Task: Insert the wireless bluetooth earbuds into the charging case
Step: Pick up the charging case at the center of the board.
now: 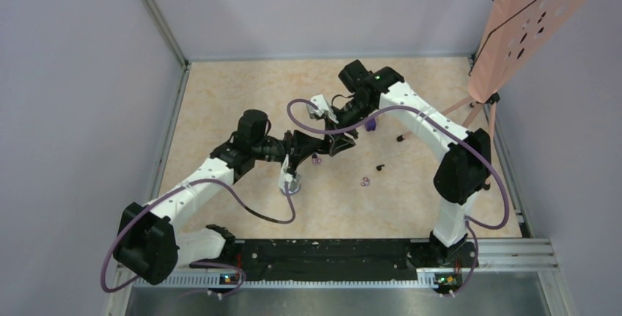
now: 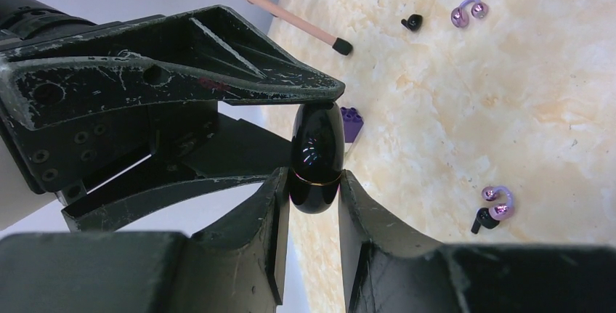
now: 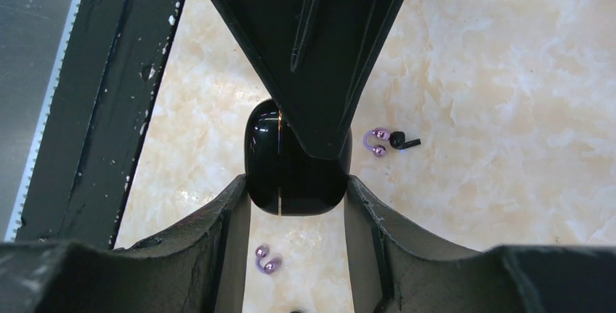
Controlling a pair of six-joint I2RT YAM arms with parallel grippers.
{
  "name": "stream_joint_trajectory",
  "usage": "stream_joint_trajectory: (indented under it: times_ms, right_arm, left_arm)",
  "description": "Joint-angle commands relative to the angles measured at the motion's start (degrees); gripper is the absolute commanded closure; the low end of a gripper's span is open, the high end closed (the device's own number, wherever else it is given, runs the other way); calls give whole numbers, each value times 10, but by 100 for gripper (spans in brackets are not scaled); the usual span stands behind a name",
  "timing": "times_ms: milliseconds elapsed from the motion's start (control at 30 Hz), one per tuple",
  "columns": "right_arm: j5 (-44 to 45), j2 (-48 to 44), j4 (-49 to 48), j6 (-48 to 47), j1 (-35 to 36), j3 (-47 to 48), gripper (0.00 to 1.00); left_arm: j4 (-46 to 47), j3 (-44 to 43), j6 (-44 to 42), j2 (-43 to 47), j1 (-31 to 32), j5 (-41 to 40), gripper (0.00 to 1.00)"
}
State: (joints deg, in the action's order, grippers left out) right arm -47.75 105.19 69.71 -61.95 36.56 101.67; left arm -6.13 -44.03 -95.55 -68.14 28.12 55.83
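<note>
The charging case (image 2: pixel 317 157) is a glossy black capsule with a thin seam, apparently closed. It is held above the table between both grippers. My left gripper (image 2: pixel 312 182) is shut on its lower end, and my right gripper (image 3: pixel 296 189) is shut on its sides (image 3: pixel 290 164). In the top view the two grippers meet at mid-table, left (image 1: pixel 312 147) and right (image 1: pixel 339 127), and hide the case. On the table lie a black earbud against a purple ring-like one, another purple ring-like earbud (image 2: pixel 468 13) (image 3: pixel 267 258) (image 1: pixel 365 181) and an all-black earbud (image 2: pixel 412 22) (image 1: pixel 380 166).
A small purple block (image 1: pixel 372 124) (image 2: pixel 351 123) sits just behind the grippers. A pink pegboard (image 1: pixel 535 23) stands on thin legs at the back right, one leg tip (image 1: pixel 400 138) on the table near the block. Walls enclose the table; a metal rail (image 1: pixel 330 254) runs along the near edge.
</note>
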Motion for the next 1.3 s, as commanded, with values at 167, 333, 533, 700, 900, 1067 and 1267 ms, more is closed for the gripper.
stream_joint_trajectory:
  times_ms: [167,333,533,700,900,1067,1267]
  right_arm:
    - [-18,6,-13,8,6,49,53]
    - [-13,7,-44,51,-1,69,22]
    - [-3,-1,-59,93,-11,88,4]
    - [7,-20,-98,157,-28,88,1]
    - [42,-43,-170,232,-30,73,3]
    - [76,-63,-213,255,-30,64,15]
    - [60,-88,-213,221,-29,36,34]
  left_arm:
    - [-1,-3,15,10,6,-4,100]
    - [-5,12,67,17,6,-15,100]
    - [64,44,175,28,6,-31,100]
    - [140,86,322,50,6,-66,100]
    - [169,110,482,79,6,-107,100]
    - [108,72,571,96,4,-153,100]
    - [8,8,618,101,-3,-118,100]
